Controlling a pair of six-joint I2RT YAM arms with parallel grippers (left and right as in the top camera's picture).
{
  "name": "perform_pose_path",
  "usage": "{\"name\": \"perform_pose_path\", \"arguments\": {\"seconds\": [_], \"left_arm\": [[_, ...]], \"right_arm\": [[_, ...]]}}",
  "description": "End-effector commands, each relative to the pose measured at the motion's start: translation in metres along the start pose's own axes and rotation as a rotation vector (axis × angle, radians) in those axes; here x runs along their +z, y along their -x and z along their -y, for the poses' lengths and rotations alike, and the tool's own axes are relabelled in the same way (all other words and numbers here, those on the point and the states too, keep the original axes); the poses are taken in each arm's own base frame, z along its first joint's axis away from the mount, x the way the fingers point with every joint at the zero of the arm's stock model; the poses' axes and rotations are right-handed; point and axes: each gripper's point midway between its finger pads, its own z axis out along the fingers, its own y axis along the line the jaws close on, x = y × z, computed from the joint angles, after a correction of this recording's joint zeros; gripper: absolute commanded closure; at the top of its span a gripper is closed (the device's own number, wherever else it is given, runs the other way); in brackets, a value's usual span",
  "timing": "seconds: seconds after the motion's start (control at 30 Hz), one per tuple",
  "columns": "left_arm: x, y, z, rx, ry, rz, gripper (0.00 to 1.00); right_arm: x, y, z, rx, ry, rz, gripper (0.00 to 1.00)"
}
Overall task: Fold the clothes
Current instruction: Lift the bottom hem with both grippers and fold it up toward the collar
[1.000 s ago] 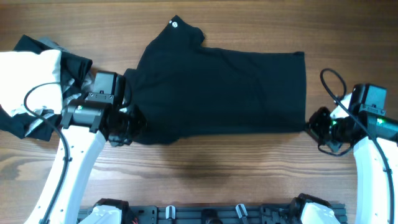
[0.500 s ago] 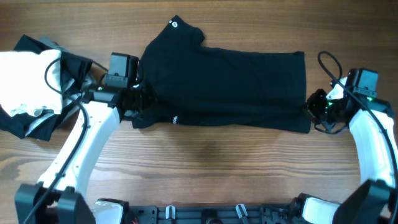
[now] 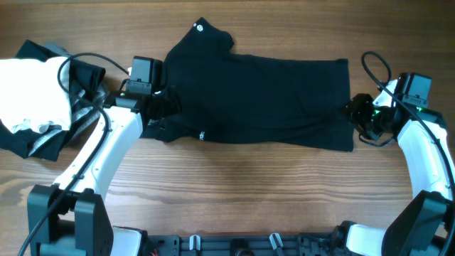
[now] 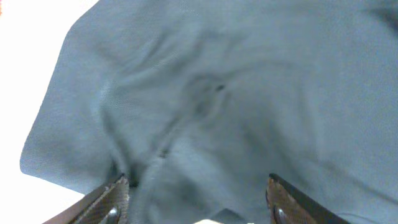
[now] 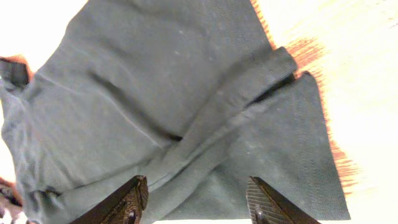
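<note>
Left gripper (image 4: 198,198) stands wide at the left edge of the black garment (image 3: 270,99), cloth below its fingers. Right gripper (image 5: 198,200) stands wide at the garment's right edge. It lies spread on the table (image 3: 234,192), right of a white-and-black pile (image 3: 32,99).

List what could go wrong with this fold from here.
1. Both jaws stand open over the ends of the black garment. At its right end a creased ridge runs between the right jaws, so closing there may grab bunched layers and skew the fold.
2. The left arm's cable loops over the side pile; a wide swing might drag it.
</note>
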Motion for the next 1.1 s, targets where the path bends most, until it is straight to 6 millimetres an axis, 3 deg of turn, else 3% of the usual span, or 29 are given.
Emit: {"name": "perform_pose_path", "arguments": {"seconds": [0.0, 0.17, 0.37, 0.5, 0.63, 0.77, 0.97, 1.07], "left_arm": [[-0.008, -0.001, -0.029, 0.014, 0.089, -0.023, 0.31], [-0.004, -0.038, -0.035, 0.141, 0.053, -0.190, 0.36], [0.023, -0.050, -0.039, 0.165, 0.041, -0.205, 0.38], [0.040, -0.062, -0.041, 0.173, 0.043, -0.263, 0.57], [0.055, -0.075, -0.049, 0.171, 0.071, -0.331, 0.69], [0.059, -0.075, -0.058, 0.175, 0.117, -0.329, 0.96], [0.050, -0.064, -0.108, 0.002, 0.365, -0.273, 0.96], [0.049, -0.065, -0.115, -0.055, 0.339, -0.299, 0.96]], "right_arm": [[-0.002, 0.003, 0.016, -0.017, -0.096, 0.009, 0.42], [-0.008, -0.019, 0.048, 0.009, -0.250, -0.069, 0.34], [-0.003, -0.048, 0.059, 0.040, -0.268, -0.163, 0.34], [0.000, -0.059, 0.065, 0.048, -0.280, -0.193, 0.33], [0.003, -0.067, 0.065, 0.013, -0.260, -0.222, 0.33], [0.002, -0.070, 0.066, 0.014, -0.264, -0.236, 0.31], [0.008, -0.083, 0.074, 0.035, -0.275, -0.260, 0.27], [0.020, -0.092, 0.074, 0.021, -0.220, -0.264, 0.25]]}}
